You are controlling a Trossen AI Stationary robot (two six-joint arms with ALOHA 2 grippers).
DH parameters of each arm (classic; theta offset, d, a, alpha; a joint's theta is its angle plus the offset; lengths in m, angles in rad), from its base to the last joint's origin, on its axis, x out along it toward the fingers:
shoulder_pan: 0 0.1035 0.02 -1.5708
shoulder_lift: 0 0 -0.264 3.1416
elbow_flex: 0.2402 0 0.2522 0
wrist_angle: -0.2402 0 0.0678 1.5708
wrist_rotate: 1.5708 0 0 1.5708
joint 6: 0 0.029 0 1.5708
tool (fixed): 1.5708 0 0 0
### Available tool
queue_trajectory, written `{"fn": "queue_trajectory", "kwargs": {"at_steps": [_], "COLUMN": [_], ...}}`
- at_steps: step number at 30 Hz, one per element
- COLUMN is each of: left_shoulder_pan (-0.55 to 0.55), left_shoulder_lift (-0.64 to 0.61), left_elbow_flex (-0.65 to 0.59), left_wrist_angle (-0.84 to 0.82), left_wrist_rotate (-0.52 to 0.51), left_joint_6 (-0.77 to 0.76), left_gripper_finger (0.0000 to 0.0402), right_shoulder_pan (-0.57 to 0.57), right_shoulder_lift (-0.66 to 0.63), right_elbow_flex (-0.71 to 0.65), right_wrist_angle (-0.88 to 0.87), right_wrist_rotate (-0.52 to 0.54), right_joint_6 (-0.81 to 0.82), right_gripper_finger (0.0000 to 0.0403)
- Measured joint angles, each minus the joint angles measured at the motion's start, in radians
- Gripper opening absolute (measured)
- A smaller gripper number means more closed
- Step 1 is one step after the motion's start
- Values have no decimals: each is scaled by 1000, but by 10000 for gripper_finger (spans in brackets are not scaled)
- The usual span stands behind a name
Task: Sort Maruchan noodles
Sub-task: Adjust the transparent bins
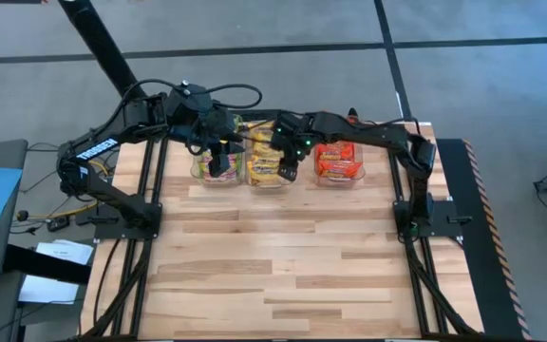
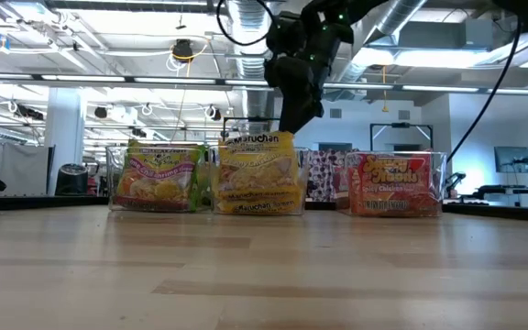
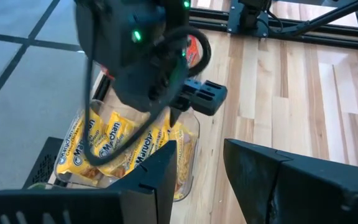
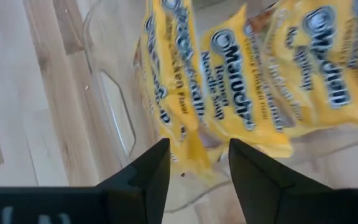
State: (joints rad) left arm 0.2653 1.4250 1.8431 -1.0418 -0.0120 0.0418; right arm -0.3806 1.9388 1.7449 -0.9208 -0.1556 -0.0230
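Note:
Three clear bins stand in a row at the table's far side. The left bin (image 1: 213, 173) holds green-and-pink Maruchan packets (image 2: 154, 179). The middle bin (image 1: 264, 179) holds yellow packets (image 4: 229, 81), one of which stands taller (image 2: 259, 142). The right bin (image 1: 338, 177) holds red-orange packets (image 2: 392, 183). My right gripper (image 4: 194, 165) is open and points down just over the yellow packets (image 1: 289, 163). My left gripper (image 3: 201, 158) is open, high over the left and middle bins (image 1: 219, 157), and looks down on the right arm's wrist (image 3: 142, 56).
The left and middle bins sit close together, wall beside wall, with a gap between them and the right bin. The right arm's wrist (image 2: 296, 73) hangs directly over the middle bin, and both arms crowd the far strip of the table. Bare wooden tabletop (image 1: 283, 266) stretches from the bins to the near edge.

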Motion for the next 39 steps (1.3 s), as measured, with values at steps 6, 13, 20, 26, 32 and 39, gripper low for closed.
{"fn": "queue_trajectory", "kwargs": {"at_steps": [6, 13, 20, 26, 32, 39], "left_shoulder_pan": [0, 0, 0, 0, 1, 1], "left_shoulder_lift": [0, 0, 0, 0, 0, 0], "left_elbow_flex": [0, 0, 0, 0, 0, 0], "left_wrist_angle": [0, 0, -2, -3, -31, -55], "left_wrist_rotate": [0, -10, -27, -27, -30, -30], "left_joint_6": [-1, -1, 17, 9, 1, 0], "left_gripper_finger": [122, 122, 122, 122, 122, 122], "right_shoulder_pan": [6, 50, 99, 119, 109, 80], "right_shoulder_lift": [0, 8, 70, 143, 176, 177], "right_elbow_flex": [75, 80, 80, 78, 79, 79], "right_wrist_angle": [4, -45, -74, -76, -34, -8], "right_wrist_rotate": [-2, -245, -288, -289, -291, -199], "right_joint_6": [0, -3, -9, -7, 2, 33], "right_gripper_finger": [180, 176, 176, 176, 175, 175]}}
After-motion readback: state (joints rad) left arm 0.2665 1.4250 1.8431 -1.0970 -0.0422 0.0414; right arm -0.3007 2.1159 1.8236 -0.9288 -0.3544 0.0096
